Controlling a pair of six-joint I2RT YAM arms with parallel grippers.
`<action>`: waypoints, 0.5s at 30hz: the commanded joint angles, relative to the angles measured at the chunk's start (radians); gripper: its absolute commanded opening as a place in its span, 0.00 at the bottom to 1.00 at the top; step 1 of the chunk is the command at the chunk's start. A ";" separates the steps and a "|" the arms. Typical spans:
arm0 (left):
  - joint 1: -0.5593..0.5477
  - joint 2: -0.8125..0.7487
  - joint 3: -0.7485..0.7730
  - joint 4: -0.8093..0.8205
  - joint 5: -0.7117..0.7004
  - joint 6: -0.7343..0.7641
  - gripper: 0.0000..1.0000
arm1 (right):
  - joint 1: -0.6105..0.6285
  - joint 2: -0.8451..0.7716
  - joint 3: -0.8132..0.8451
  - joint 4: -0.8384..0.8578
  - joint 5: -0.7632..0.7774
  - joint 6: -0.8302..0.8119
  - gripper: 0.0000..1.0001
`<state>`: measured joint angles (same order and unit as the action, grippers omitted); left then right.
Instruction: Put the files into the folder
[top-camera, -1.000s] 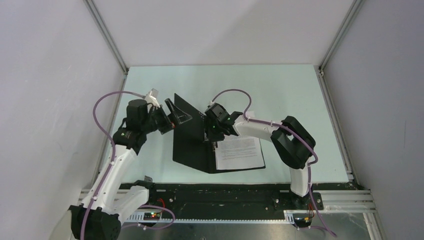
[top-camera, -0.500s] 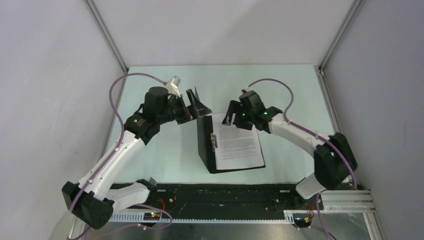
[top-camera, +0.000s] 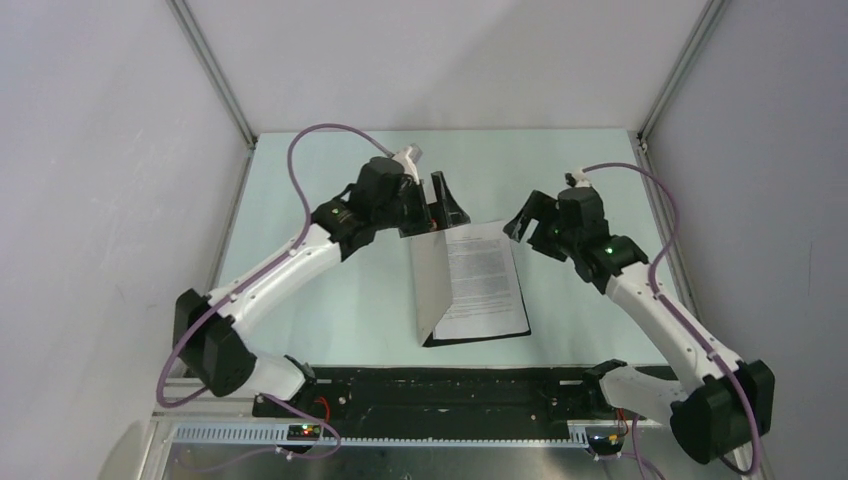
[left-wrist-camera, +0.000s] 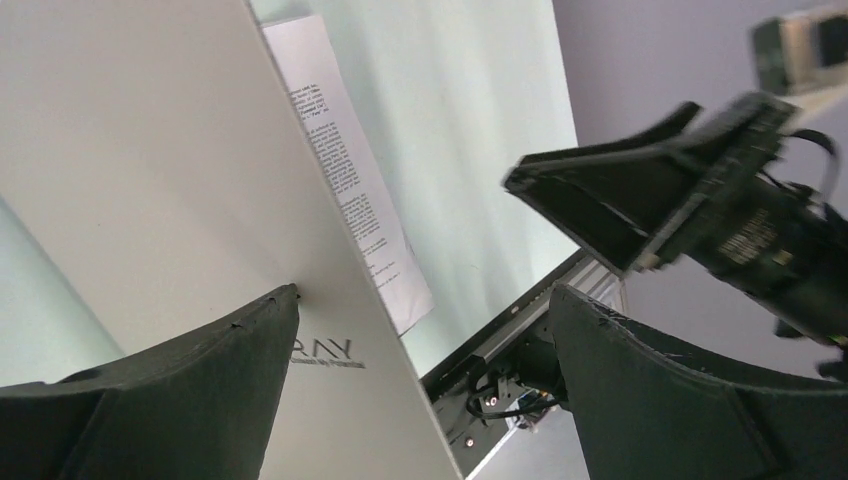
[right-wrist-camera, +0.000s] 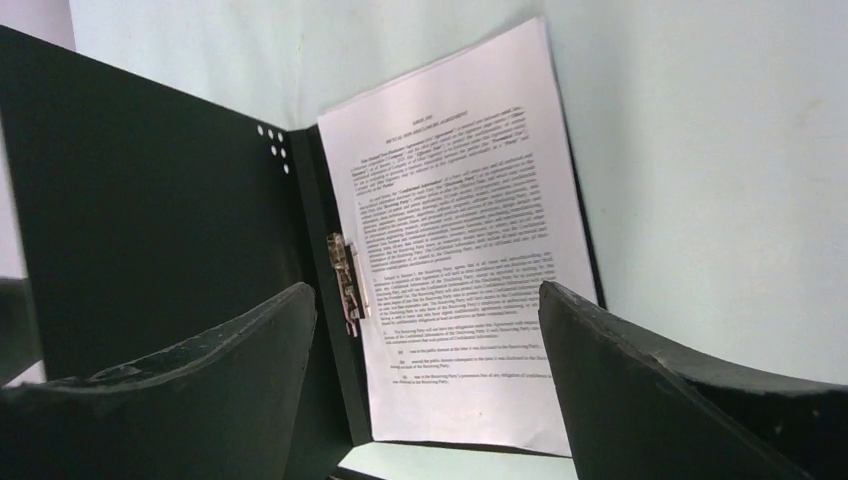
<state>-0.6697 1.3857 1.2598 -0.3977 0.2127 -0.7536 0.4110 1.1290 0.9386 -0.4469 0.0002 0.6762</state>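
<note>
The folder lies on the table with its black back (top-camera: 480, 338) flat. Its beige-grey cover (top-camera: 435, 285) stands raised, leaning right over the left part of the printed files (top-camera: 487, 280). My left gripper (top-camera: 440, 205) is open at the cover's far edge. In the left wrist view (left-wrist-camera: 422, 300) one fingertip (left-wrist-camera: 270, 320) sits against the cover's outer face (left-wrist-camera: 150, 180). My right gripper (top-camera: 530, 222) is open and empty, right of the sheet's far corner. The right wrist view (right-wrist-camera: 425, 295) shows the black inside (right-wrist-camera: 150, 200), metal clip (right-wrist-camera: 345, 280) and printed sheet (right-wrist-camera: 460, 270). No blank sheets show.
White walls with aluminium frame posts (top-camera: 215, 75) enclose the pale green table (top-camera: 330, 310) on three sides. A black base strip (top-camera: 450, 385) with the arm mounts runs along the near edge. Purple cables (top-camera: 320, 135) loop above both arms.
The left gripper has swung right and away, carrying the folder's cover from upright on the left to raised over the sheet. The right gripper has pulled back to the right, off the folder.
</note>
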 joint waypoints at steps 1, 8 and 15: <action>-0.026 0.080 0.058 0.068 -0.025 -0.013 1.00 | -0.030 -0.102 -0.019 -0.058 0.060 -0.028 0.87; -0.042 0.209 0.057 0.169 -0.007 -0.032 1.00 | -0.048 -0.178 -0.026 -0.115 0.107 -0.036 0.90; -0.053 0.245 0.060 0.266 0.001 -0.007 1.00 | -0.052 -0.217 -0.027 -0.131 0.137 -0.040 0.91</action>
<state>-0.7136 1.6463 1.2873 -0.2405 0.2123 -0.7704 0.3645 0.9394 0.9134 -0.5709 0.0952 0.6533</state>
